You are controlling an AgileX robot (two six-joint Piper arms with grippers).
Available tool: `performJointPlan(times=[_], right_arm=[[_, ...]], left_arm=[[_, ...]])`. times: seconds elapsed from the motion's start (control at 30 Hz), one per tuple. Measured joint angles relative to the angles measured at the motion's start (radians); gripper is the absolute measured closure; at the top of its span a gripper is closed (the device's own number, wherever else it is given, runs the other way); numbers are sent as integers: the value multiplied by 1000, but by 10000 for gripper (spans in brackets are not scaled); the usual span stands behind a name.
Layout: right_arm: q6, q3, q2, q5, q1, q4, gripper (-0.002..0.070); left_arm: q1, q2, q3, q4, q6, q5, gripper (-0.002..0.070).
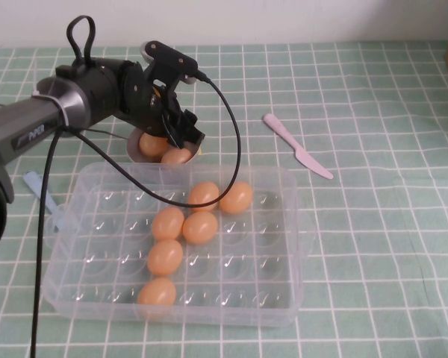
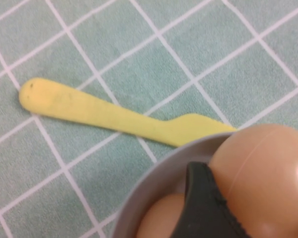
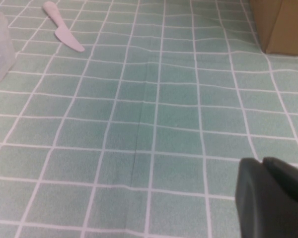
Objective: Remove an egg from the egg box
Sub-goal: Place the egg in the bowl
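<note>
The clear egg box [image 1: 280, 261] stands at the front middle of the table with several orange-tan eggs in its dimples, such as one [image 1: 200, 227] near the middle. Behind it is a small mauve bowl [image 1: 134, 145] holding eggs [image 1: 153, 142]. My left gripper [image 1: 185, 140] reaches down into the bowl. In the left wrist view one dark finger [image 2: 203, 208] presses against a large egg [image 2: 268, 173] inside the bowl's rim [image 2: 154, 183], with another egg [image 2: 159, 220] beside it. My right gripper [image 3: 263, 161] is shut and empty, low over the cloth, out of the high view.
A pink plastic knife [image 1: 297, 145] lies to the right behind the box and also shows in the right wrist view [image 3: 63, 32]. A yellow knife [image 2: 114, 116] lies beside the bowl. A pale blue utensil [image 1: 41, 190] lies left of the box. A cardboard box [image 3: 283, 25] stands at the far right.
</note>
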Motion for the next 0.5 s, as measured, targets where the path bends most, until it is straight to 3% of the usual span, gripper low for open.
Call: performJointPlan(times=[0.5], right_arm=[[0, 0, -2, 0, 0, 0, 694]], left_arm=[[0, 0, 0, 2, -2, 25, 247]])
